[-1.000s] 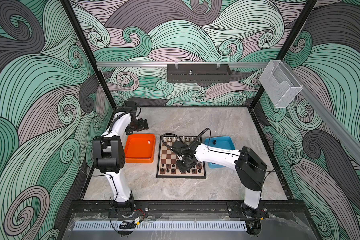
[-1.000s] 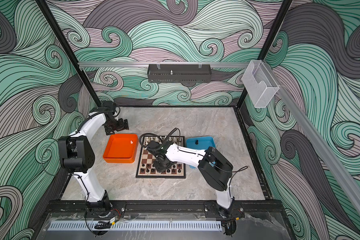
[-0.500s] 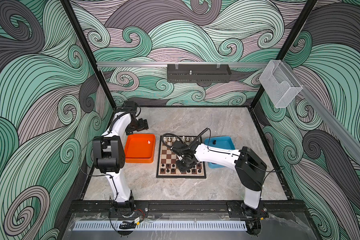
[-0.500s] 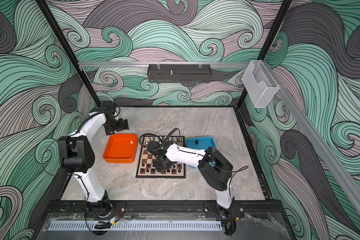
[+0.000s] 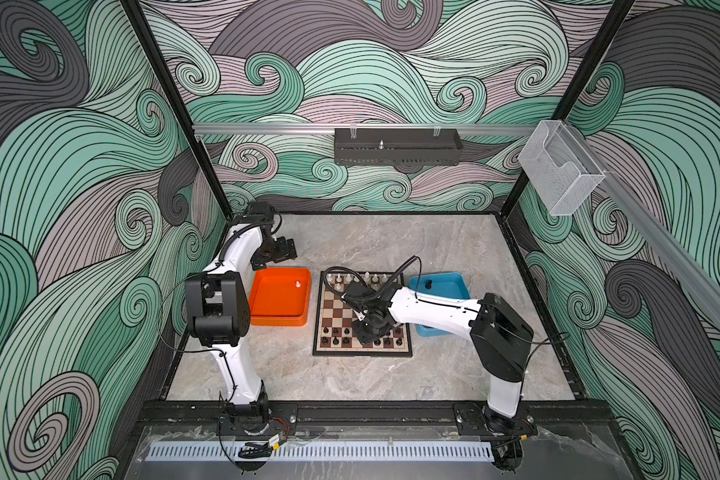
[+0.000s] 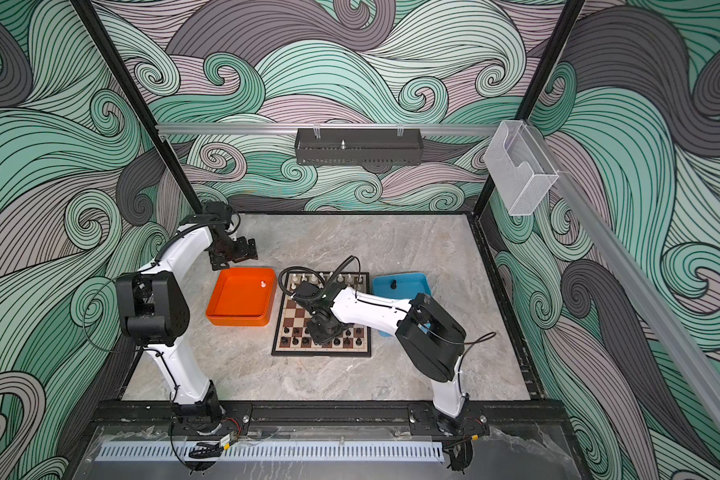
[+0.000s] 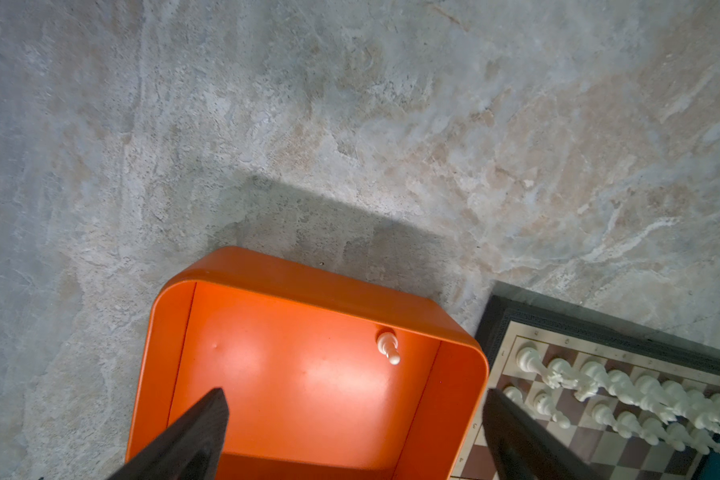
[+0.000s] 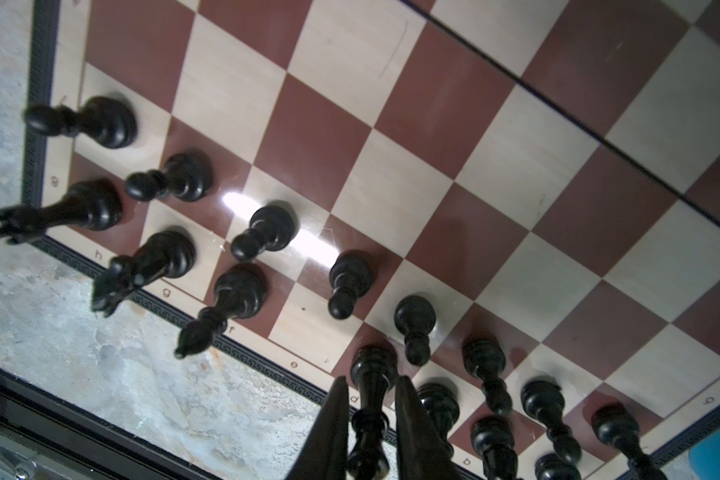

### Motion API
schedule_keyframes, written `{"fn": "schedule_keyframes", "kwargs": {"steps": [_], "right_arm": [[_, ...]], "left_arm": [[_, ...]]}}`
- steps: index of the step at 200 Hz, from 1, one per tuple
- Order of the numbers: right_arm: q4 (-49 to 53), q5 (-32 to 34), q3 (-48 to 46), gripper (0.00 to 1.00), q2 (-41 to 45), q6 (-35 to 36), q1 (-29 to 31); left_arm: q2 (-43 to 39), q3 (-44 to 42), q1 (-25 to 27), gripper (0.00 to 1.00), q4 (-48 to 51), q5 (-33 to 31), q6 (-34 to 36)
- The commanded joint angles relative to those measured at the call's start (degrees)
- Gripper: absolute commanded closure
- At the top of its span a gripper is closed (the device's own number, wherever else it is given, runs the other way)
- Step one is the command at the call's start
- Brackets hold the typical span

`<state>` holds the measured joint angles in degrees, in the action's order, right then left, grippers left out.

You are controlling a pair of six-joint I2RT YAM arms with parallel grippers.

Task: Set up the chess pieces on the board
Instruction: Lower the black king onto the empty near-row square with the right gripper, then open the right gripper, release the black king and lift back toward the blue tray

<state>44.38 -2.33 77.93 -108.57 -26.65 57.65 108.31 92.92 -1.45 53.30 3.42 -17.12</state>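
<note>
Orange tray, 9 o'clock of board: one white pawn. Blue tray, 3 o'clock: one black piece. Left gripper wide; right gripper narrow, astride tall black chessman.

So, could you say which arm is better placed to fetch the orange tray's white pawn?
Left: the left end effector hangs open by the orange tray with the white pawn; the right end effector is low over the board, straddling a black piece.

Orange tray, blue tray well apart on marble tabletop.
</note>
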Motion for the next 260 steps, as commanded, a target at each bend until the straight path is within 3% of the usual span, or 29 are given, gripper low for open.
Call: {"fn": "schedule_keyframes", "kwargs": {"steps": [1, 37, 110, 211, 240, 260], "right_arm": [[1.13, 1.35, -0.75, 0.74, 1.01, -0.77, -0.17], [1.3, 3.05, -1.27, 0.65, 2.49, -1.16, 0.05], [1.24, 7.17, -1.12, 0.61, 7.73, 0.58, -0.56], [1.25, 7.59, 0.95, 0.55, 14.17, 2.3, -4.77], [1.23, 9.36, 1.58, 0.41, 17.11, 4.5, -9.3], [1.24, 9.8, 2.11, 0.13, 18.95, 6.01, -13.49]], "left_arm": [[1.02, 1.21, -0.38, 0.02, 0.55, 0.36, -0.28], [1.09, 1.21, -0.39, 0.03, 0.49, 0.36, -0.28], [1.02, 1.13, -0.38, 0.02, 0.4, 0.36, -0.45], [0.6, 1.12, -0.38, 0.02, 0.57, -0.26, -0.37], [-0.18, 0.88, -0.3, 0.02, 0.79, -1.03, -0.41], [-0.12, 0.6, -0.3, 0.02, 2.12, -2.56, -1.26]]}}
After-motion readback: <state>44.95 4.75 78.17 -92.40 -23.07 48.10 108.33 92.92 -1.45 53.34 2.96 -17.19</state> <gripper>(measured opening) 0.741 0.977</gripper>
